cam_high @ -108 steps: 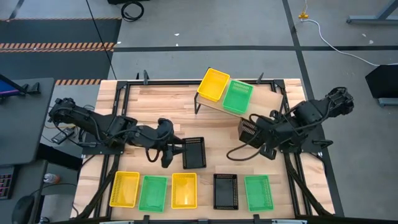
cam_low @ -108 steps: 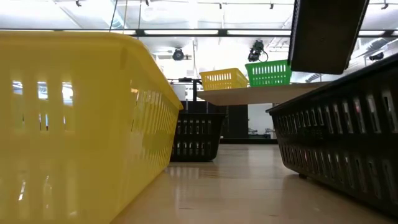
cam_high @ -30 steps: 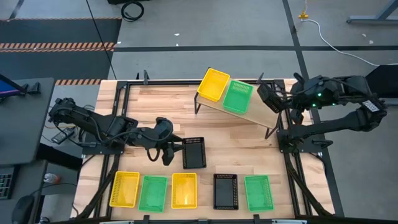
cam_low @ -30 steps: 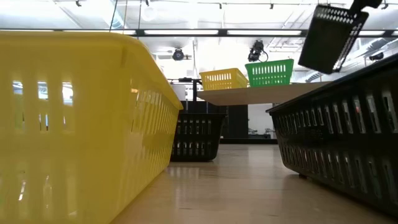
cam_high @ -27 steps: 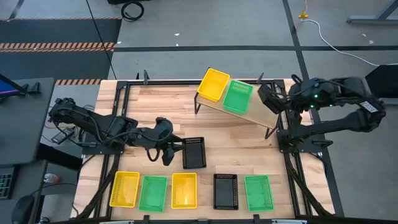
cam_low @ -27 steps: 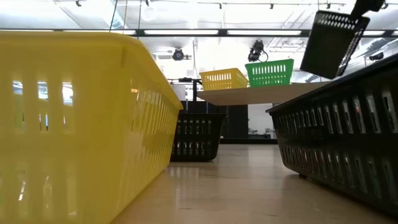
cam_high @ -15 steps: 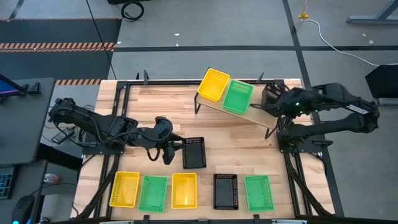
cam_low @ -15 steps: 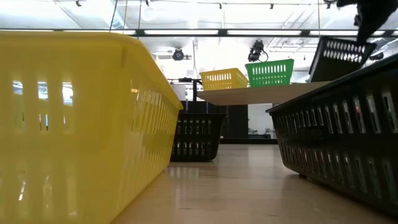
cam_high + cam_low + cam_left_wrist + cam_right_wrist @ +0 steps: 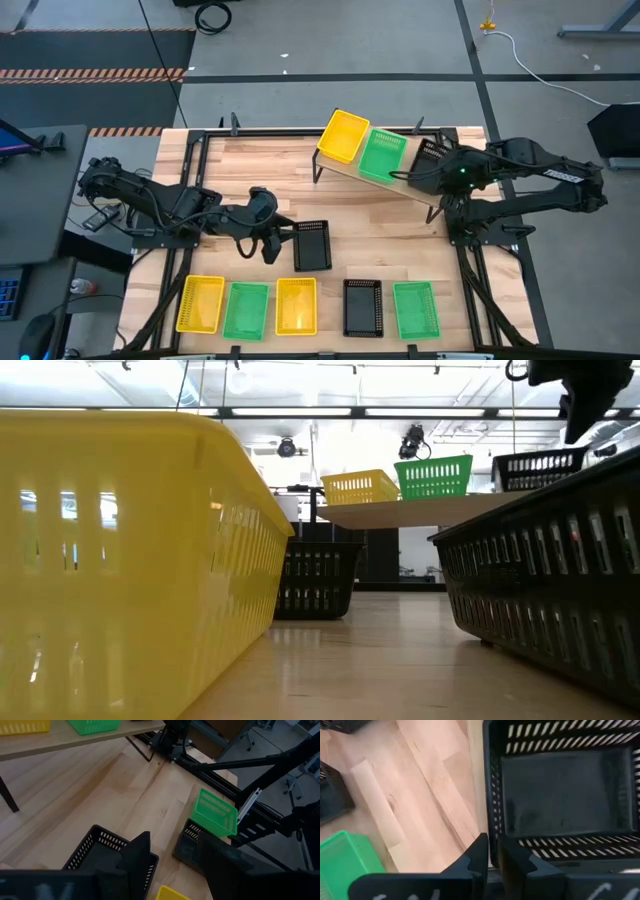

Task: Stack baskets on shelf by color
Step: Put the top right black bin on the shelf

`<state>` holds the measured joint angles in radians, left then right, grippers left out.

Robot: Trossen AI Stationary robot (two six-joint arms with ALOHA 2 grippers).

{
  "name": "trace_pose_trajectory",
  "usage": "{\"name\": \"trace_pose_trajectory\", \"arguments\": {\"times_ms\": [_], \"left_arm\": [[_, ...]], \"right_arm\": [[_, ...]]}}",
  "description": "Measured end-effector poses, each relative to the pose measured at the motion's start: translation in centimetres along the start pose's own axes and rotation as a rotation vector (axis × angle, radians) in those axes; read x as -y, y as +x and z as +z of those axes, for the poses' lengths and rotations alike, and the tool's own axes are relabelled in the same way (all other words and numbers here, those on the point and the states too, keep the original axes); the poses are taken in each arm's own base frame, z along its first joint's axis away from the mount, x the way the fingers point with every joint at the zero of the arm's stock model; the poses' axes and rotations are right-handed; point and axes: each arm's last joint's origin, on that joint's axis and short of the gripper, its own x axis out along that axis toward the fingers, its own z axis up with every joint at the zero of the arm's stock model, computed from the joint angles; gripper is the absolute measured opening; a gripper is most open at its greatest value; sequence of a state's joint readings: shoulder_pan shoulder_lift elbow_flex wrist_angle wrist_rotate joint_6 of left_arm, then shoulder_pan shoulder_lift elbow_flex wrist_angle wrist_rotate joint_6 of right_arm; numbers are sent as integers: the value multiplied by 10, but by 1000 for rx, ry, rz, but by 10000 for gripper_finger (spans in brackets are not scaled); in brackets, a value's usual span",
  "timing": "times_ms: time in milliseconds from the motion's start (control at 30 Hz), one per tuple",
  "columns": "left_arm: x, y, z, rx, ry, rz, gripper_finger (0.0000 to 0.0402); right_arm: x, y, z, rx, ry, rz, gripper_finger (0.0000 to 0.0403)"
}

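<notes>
Fingers of the right hand point(image 9: 492, 857) pinch the near wall of a black perforated plastic basket point(image 9: 431, 156), which sits at the right end of the light-wood shelf on thin black legs point(image 9: 400, 184), just beside a green mesh basket point(image 9: 381, 155) and, past that, a yellow mesh basket point(image 9: 343, 135). Left hand point(image 9: 277, 243) hangs part open above the plank surface point(image 9: 260, 165), touching nothing, near a second black basket point(image 9: 312, 245). Along the front edge lie five more baskets in a row: yellow point(image 9: 201, 303), green point(image 9: 246, 310), yellow point(image 9: 296, 305), black point(image 9: 362, 306), green point(image 9: 414, 309).
</notes>
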<state>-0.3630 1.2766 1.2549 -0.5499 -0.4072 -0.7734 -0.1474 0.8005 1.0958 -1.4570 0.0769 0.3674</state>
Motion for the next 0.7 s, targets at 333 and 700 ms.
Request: {"name": "trace_pose_trajectory", "arguments": {"times_ms": [333, 700], "left_arm": [[0, 0, 0, 0, 1, 0, 172], [0, 0, 0, 0, 7, 0, 172]], "right_arm": [[0, 0, 0, 1, 5, 4, 33], [-3, -12, 0, -24, 49, 130, 45]]}}
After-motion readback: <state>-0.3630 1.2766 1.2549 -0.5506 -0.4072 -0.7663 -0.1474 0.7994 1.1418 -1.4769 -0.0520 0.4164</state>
